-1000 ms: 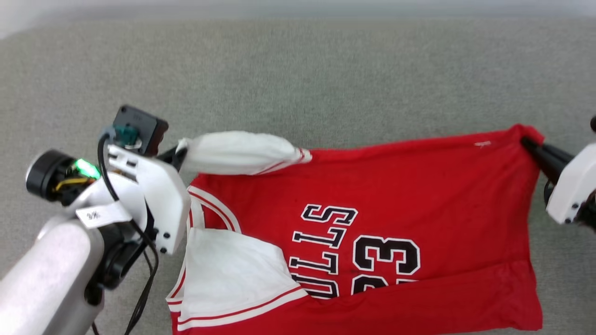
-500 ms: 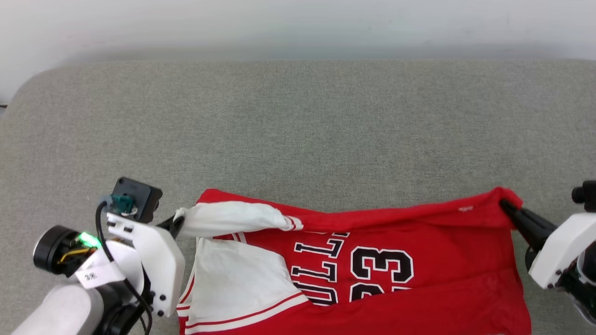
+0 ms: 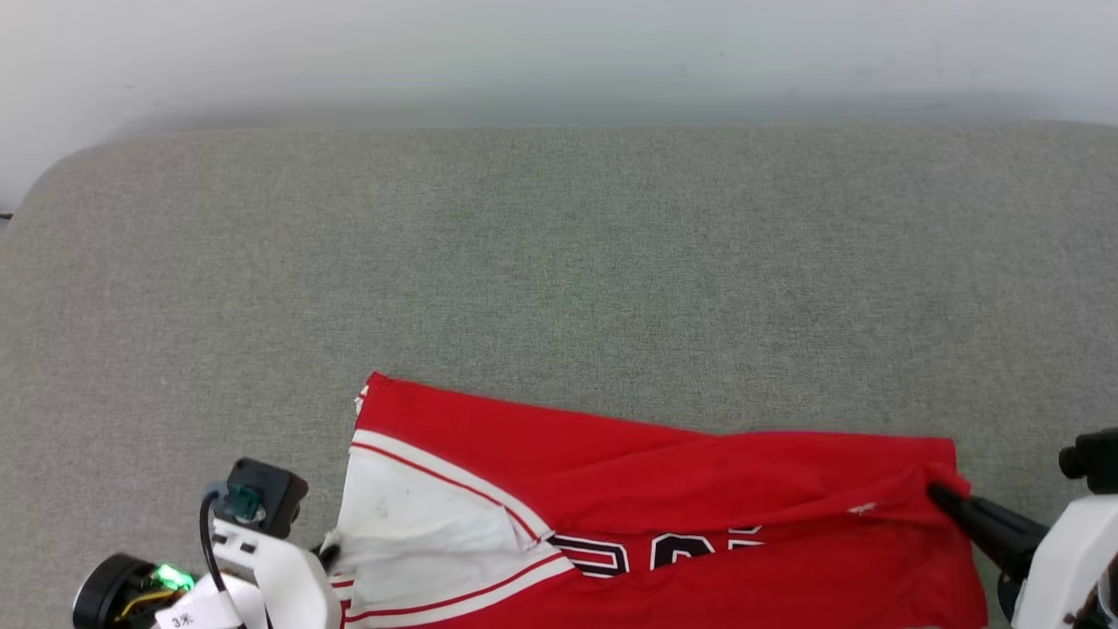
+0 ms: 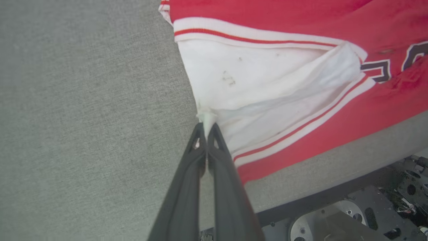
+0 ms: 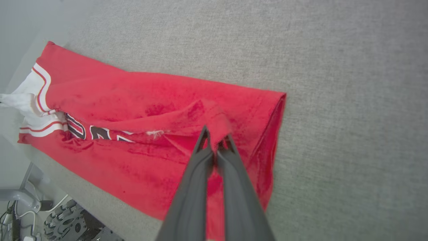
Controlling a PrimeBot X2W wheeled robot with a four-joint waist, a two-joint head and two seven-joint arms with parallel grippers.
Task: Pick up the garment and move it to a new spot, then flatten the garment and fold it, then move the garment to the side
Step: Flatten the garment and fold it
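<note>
Presently, nearest the front edge of the grey surface (image 3: 559, 262), the left gripper (image 4: 206, 125) has its two dark fingers pressed together on a small pinch of white cloth. This pinch is at the outer tip of the white sleeve (image 4: 267, 77) of the garment (image 3: 699, 454), and a little peak of fabric pokes out just past the fingertips. The left gripper sits toward the surface's front-left. Toward the front-right, the right gripper (image 5: 215, 134) has its fingers closed on a bunched red fold at the garment's hem end, and the fold rises into a soft ridge at the tips. The garment lies lengthwise along the front of the surface, sleeve end to the left and hem end to the right. Its lower red border stops just short of the front edge in both wrist views. Below that edge, some metal hardware (image 4: 334, 224) shows. A red layer lies folded over the garment's front, so only a narrow strip of the black, white-outlined lettering (image 3: 611, 552) is exposed beside the sleeve's red-and-white striped trim. A few small dark specks mark the sleeve. The garment's back edge slants, lying farther back at the left corner. Behind it the grey woven surface runs on to its rounded back-left corner. A pale wall (image 3: 559, 52) stands behind the surface's back edge.
</note>
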